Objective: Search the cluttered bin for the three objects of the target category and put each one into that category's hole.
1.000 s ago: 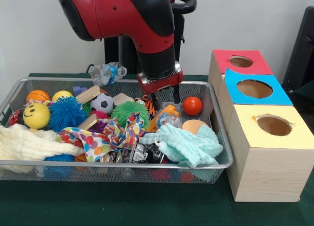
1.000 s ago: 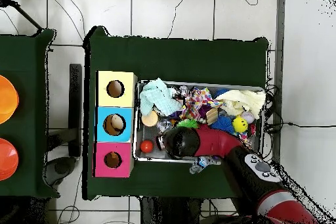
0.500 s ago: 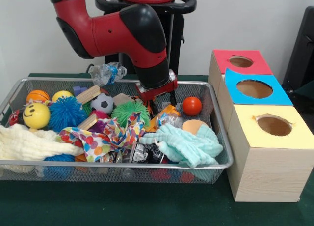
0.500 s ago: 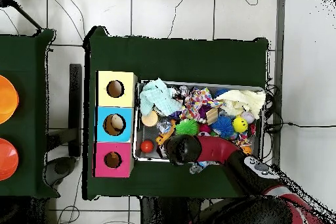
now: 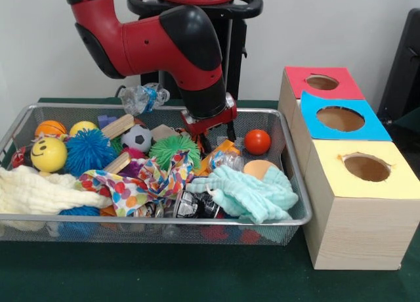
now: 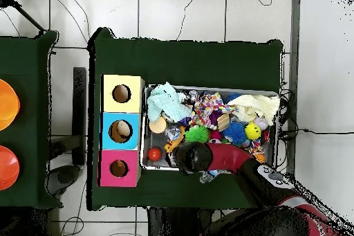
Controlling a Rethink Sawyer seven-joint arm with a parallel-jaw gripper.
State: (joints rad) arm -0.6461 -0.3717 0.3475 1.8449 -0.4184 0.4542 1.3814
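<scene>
Gripper (image 5: 211, 136) sits low over the back of the wire bin (image 5: 298, 203), fingers down in the clutter. Its fingers hang apart with nothing between them: moderately wide, empty.

Target category not stated. One ball-like object already lies in the blue box hole (image 6: 122, 131), so balls are the likely target (judgement only).

Nearest candidate: red ball (image 5: 257, 142), resting against the bin's back corner on the box side, just beside the gripper and level with it. It is round, so no long axis to align. An orange toy (image 5: 225, 148) lies between the ball and the fingers and may snag.

Other balls, soccer ball (image 5: 136, 137) and yellow smiley ball (image 5: 48, 154), lie on the opposite side, farther away.

Next move, as judged: a short sideways shift toward the boxes.
</scene>
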